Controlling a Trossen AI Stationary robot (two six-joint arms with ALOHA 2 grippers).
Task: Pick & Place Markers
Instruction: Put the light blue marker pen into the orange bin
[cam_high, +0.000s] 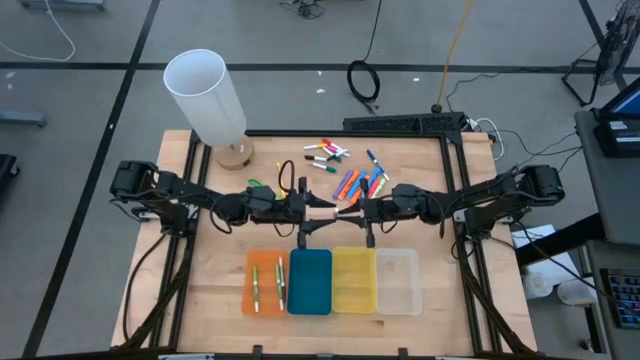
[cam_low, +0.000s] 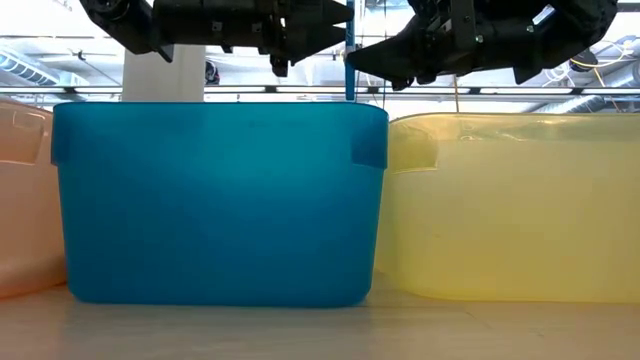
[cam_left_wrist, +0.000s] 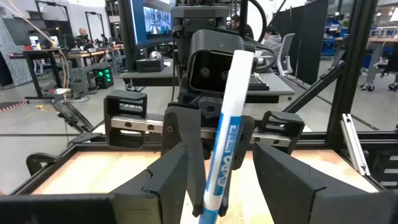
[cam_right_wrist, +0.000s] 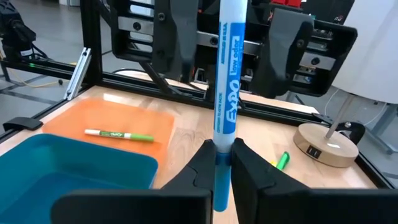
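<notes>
**One blue marker held upright between the two arms, behind the trays**

One blue marker (cam_right_wrist: 227, 93) is the thing in play. It's standing upright, pinched at its bottom end by the right gripper (cam_right_wrist: 222, 158), whose fingers are clamped tight on it. The left gripper (cam_left_wrist: 217, 168) faces it with fingers spread apart on either side of the marker, not squeezing that I can see. My guess is a handoff, or the left is just lining up.

All of this hangs over the bare table behind the blue and yellow trays, roughly level with the line between them, which makes sense if colours get sorted by tray. Next to the blue tray sits the orange tray (cam_high: 263, 284) with three markers (cam_high: 268, 285) already in it; on its other side are the yellow tray (cam_high: 354, 280) and then the clear tray (cam_high: 398, 280).

Behind the blue tray, farther back on the table (cam_high: 215, 275), the loose marker pile (cam_high: 350, 172) is waiting. A white cylinder on a wooden base (cam_high: 207, 97) stands off toward the left arm's side.
</notes>
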